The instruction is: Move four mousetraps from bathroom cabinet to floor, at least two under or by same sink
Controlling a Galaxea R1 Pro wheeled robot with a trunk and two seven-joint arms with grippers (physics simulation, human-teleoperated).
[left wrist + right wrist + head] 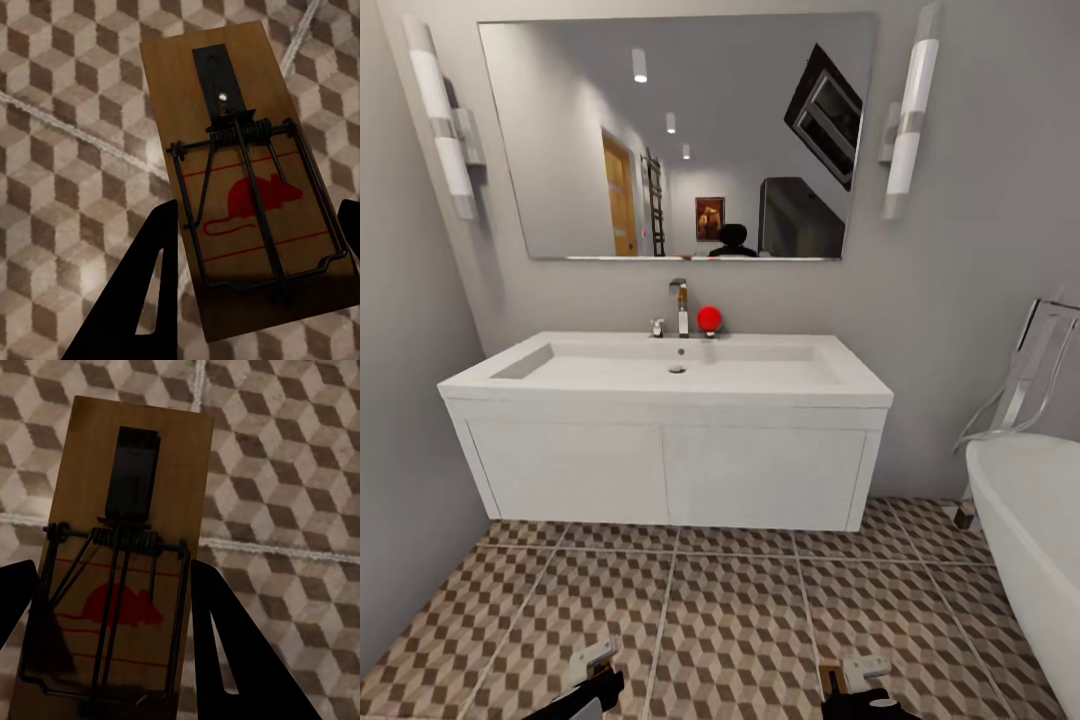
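Each gripper holds a mousetrap above the bathroom floor [740,620]: left gripper [251,247] fingers clamp one mousetrap [240,187], right gripper [112,607] fingers another [127,510]. Both bear a red mouse picture, no readable writing.

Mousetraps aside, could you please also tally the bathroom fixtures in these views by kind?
Mousetraps: 2, one in the left claw, one in the right claw
Wall lights: 2
Mirror: 1
Sink: 1
Faucet: 1
Bathtub: 1
Total: 8
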